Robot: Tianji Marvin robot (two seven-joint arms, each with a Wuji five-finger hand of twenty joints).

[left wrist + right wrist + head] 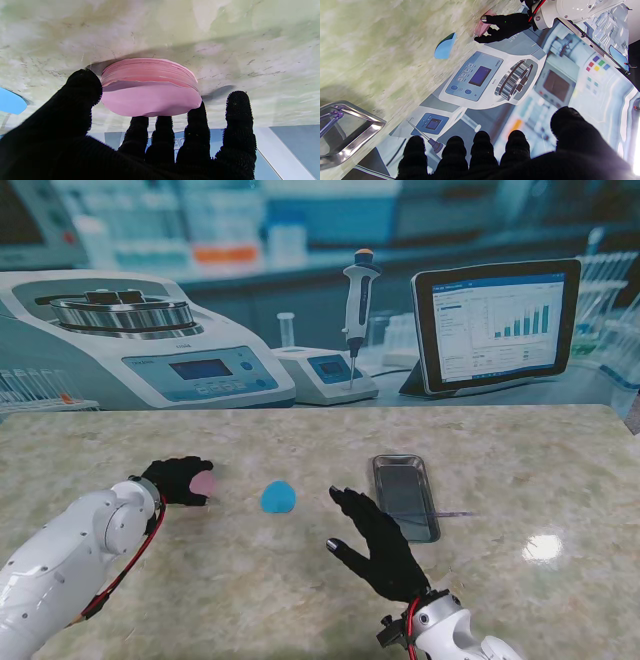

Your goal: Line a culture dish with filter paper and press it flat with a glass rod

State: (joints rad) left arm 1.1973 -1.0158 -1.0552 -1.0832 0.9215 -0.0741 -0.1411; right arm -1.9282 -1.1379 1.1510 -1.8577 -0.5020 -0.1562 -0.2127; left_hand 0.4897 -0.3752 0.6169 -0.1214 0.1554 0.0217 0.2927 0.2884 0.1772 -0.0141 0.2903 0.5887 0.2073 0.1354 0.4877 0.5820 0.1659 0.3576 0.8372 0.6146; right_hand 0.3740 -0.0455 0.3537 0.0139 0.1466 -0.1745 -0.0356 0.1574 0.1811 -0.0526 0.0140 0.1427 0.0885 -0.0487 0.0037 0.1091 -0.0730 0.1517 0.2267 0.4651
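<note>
Marble table [520,450] under me: my left hand [178,479] pinches the pink paper stack [204,482]; right hand [378,544] hovers spread, empty, beside the tray [378,470].

The marble-patterned table top [300,600] served as the landmark. Behind its far edge stood a printed laboratory backdrop [300,240]. On the backdrop, a centrifuge [130,330] appeared behind the table's far left part, a pipette [357,310] upright behind its middle, and a tablet screen [497,325] showing bar charts behind its far right part.
</note>
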